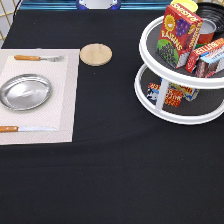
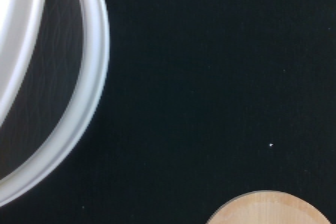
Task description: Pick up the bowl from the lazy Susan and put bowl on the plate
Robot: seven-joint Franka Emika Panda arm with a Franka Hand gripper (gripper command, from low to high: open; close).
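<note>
The two-tier white lazy Susan (image 1: 150,95) stands at the exterior view's right, and its white rim (image 2: 86,100) also shows in the wrist view. A glossy black curved edge, apparently the bowl (image 1: 212,8), shows on the upper tier behind the boxes at the exterior view's top right; most of it is hidden. The silver plate (image 1: 25,92) lies empty on a pale placemat (image 1: 65,100) at the exterior view's left. The gripper does not show in the exterior view.
A round wooden coaster (image 1: 95,54) lies between the placemat and the lazy Susan; its edge (image 2: 262,210) shows in the wrist view. A fork (image 1: 37,58) and a knife (image 1: 25,129) flank the plate. A raisin box (image 1: 178,32) and other boxes crowd both tiers. A black cloth (image 1: 110,170) covers the table.
</note>
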